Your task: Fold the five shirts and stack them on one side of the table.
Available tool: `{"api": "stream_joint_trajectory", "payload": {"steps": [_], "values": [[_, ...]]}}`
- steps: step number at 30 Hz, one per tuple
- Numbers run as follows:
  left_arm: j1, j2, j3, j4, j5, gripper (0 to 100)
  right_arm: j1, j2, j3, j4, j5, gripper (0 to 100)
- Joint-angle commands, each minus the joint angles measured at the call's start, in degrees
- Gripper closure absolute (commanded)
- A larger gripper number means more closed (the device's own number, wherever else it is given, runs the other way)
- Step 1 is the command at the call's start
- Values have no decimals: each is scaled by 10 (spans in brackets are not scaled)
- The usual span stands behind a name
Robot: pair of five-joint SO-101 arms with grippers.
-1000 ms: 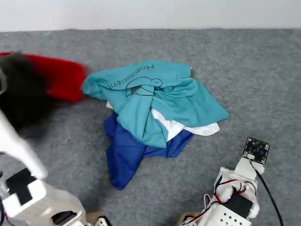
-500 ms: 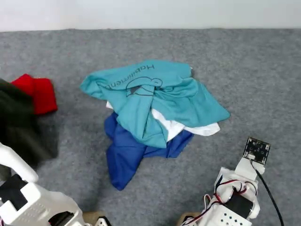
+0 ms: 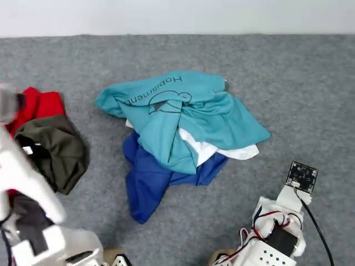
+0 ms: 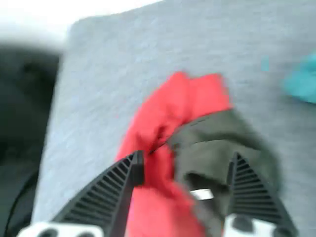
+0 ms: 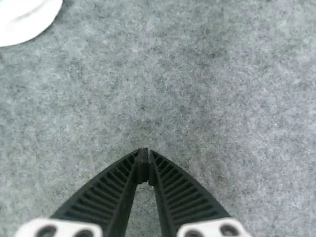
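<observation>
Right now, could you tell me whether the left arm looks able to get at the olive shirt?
Probably yes: the left gripper hangs open over the olive shirt, which lies partly on the red shirt with no other cloth on it.

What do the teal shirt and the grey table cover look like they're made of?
Teal shirt: soft matte knit, probably cotton jersey, since it crumples into loose folds. Grey table cover: fuzzy, speckled and matte, likely felt or short carpet.
</observation>
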Motion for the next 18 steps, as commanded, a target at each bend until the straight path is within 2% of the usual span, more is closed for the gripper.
{"api": "stream_joint_trajectory", "payload": {"steps": [1,6,9,14,18], "values": [[142,-74,112,11,-3,725,7,-2,9,3,-6,988],[324,-98,273,4,47,725,7,-2,9,3,-6,988],[396,-98,328,-42,83,724,7,-2,9,3,-6,988],[475,-91,396,-120,98,724,7,-2,9,3,-6,988],[497,-33,421,-154,98,724,7,-2,9,3,-6,988]]}}
